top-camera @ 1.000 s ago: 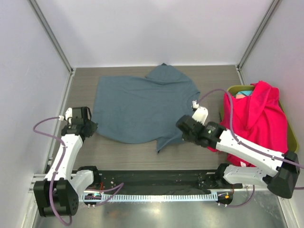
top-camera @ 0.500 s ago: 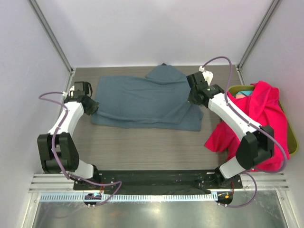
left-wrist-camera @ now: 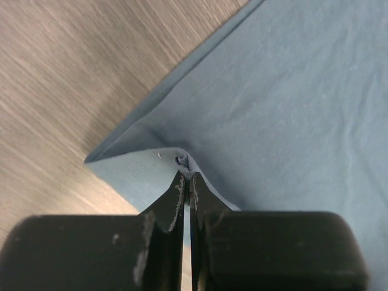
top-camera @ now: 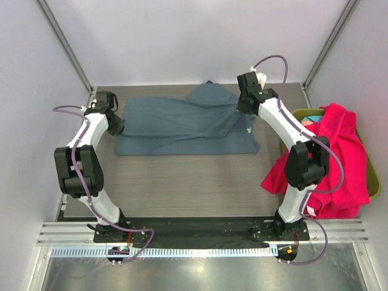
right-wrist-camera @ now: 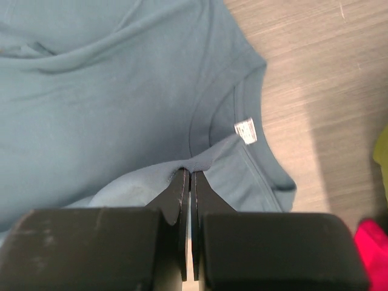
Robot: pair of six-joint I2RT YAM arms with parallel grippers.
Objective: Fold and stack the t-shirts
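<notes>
A slate grey-blue t-shirt (top-camera: 182,127) lies folded lengthwise on the wooden table, its near half laid over the far half. My left gripper (top-camera: 115,124) is shut on the shirt's left folded corner (left-wrist-camera: 182,160). My right gripper (top-camera: 245,106) is shut on a cloth edge (right-wrist-camera: 188,165) near the collar, beside the small white neck label (right-wrist-camera: 245,130). A bright pink-red t-shirt (top-camera: 330,157) drapes over the bin at the right. Teal and pale pink cloth (top-camera: 310,119) peeks out behind it.
The olive-green bin (top-camera: 371,176) stands at the right edge under the pink-red shirt. White walls with metal posts (top-camera: 66,51) close in the back and sides. Bare wooden table (top-camera: 182,182) lies between the shirt and the arm bases.
Both grippers have carried the shirt's near edge away from the bases and over the far half, folding it. The shirt now shows as a narrower band.
</notes>
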